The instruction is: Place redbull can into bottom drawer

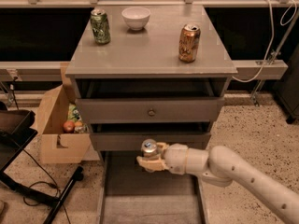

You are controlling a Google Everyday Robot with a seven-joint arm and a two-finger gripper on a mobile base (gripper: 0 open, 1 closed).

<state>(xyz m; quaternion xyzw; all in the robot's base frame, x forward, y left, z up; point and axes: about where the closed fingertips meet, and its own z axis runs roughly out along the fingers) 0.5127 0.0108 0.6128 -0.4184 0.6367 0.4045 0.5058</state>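
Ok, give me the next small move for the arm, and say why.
Probably lower straight down. The gripper holds the redbull can upright, jaws shut on it, above the back of the open bottom drawer; the can seems not yet resting on its floor.
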